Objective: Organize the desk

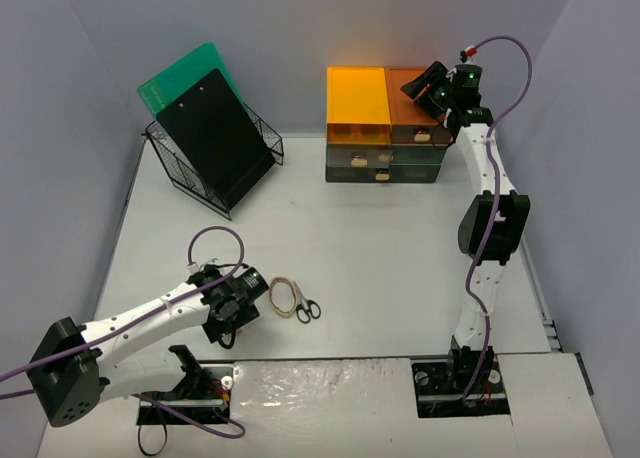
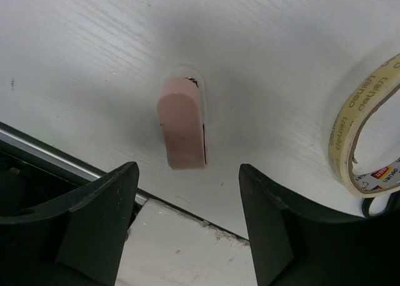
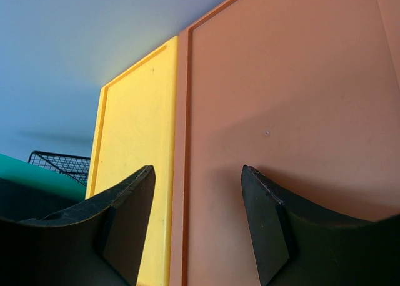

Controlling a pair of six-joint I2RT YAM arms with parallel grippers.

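Bench: wide, flat, matte white rectangle filling the workspace between grey walls, with faint linear grain and a few dark specks seen close up in the left wrist view; a seam ran along the near edge, where a glossier, scuffed white strip carried both arm bases. Far-left corner: black wire basket holding a green clipboard and a black clipboard, both leaning back. Far edge, right of centre: drawer unit with a yellow top panel beside an orange top panel, grey drawers below. Near-left area: tape roll lying flat, with scissors just beside it on its right. Left end effector was over the bench close to the near-edge seam, fingers spread wide and holding nothing; a pink eraser-like block lay on the bench in line with the gap, apart from both fingers, tape roll off to one side. Right end effector was reached out to the far-right corner, just above the orange top panel near its join with the yellow one, fingers likewise wide apart and empty; contact with the panel could not be told.
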